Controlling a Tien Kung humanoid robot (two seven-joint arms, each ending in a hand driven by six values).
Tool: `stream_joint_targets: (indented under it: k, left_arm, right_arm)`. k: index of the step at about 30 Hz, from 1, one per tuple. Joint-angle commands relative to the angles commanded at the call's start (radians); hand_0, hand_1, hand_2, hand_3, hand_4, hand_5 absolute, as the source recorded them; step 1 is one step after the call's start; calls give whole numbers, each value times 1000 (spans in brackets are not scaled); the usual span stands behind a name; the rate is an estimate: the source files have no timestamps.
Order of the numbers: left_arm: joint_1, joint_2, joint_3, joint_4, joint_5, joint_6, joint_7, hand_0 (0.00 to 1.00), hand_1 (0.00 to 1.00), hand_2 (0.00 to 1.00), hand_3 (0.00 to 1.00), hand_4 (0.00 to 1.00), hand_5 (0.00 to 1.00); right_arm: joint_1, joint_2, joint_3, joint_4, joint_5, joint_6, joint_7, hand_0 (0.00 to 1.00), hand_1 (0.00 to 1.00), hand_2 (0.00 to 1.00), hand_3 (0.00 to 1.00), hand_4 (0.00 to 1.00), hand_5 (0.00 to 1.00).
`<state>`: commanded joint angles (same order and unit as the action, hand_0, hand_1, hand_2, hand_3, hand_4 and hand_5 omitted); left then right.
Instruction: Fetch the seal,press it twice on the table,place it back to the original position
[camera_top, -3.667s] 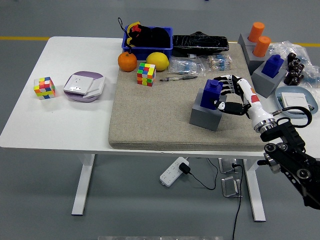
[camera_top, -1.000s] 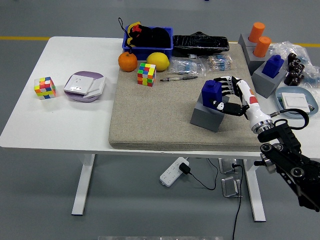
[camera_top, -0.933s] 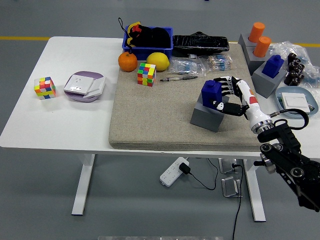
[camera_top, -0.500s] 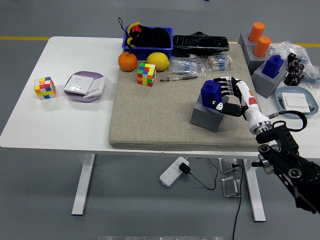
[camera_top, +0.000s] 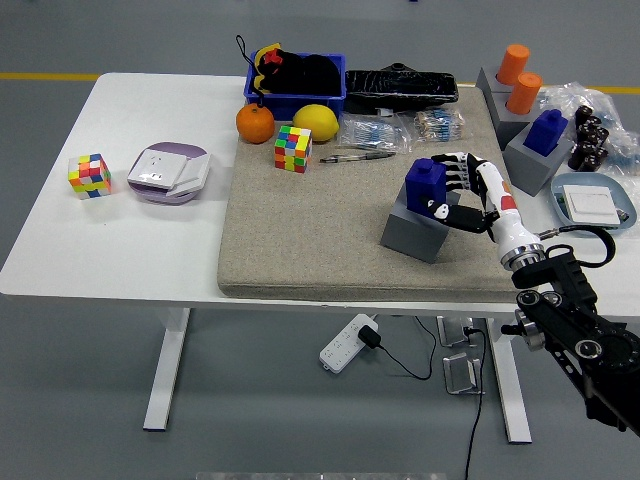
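Hand: my right hand (camera_top: 452, 192) comes in from the lower right, fingers (camera_top: 458, 164) curled round the blue seal (camera_top: 425, 185), thumb low on its near side; clamped on it.
Seal: sits at the top of its grey holder (camera_top: 413, 228); whether it is seated or just lifted clear I cannot tell.
Holder: stands on the beige mat (camera_top: 355, 215), right of the mat's middle, near the mat's front edge.
Left arm: out of my camera's view.
Open room on mat: a broad bare stretch lies left of the holder, running to the mat's left edge.
Far side of mat: an orange (camera_top: 254, 123), a lemon (camera_top: 315, 122), a colour cube (camera_top: 293, 148) and a pen (camera_top: 356, 156) line the back, with a blue bin (camera_top: 296, 95) behind them.
Right edge: a second blue seal (camera_top: 547, 131) in another grey holder (camera_top: 536, 163) stands close to my forearm, with two orange-topped pieces (camera_top: 518, 77) beyond.
Left of desk: a second colour cube (camera_top: 88, 175) and a purple-and-white box (camera_top: 167, 172) lie on the white desk (camera_top: 110, 250), well apart from the mat.
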<state>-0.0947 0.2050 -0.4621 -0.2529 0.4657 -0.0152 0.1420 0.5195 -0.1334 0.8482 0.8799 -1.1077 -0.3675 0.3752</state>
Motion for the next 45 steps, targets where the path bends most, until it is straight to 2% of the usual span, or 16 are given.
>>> stream_joint_targets:
  k: [13,22,45]
  left_arm:
    - [-2,1,-1,0,0,0,0,723,696,685,722,641,218]
    - [-1,0,0,0,-3,0,0,722,696,685,722,641,219]
    - [0,-3,-2,0,1,-1,0,722,696,686,722,639,217]
  right_arm:
    - [-7,13,20,28,-14,-4,0,573,424,421,448,692,2]
    - [-15,28,27,16,-15,-6,5,573,424,421,447,691,2]
    - [-26,30,37,-25,0,-4,25,585,437,433,461,695,2]
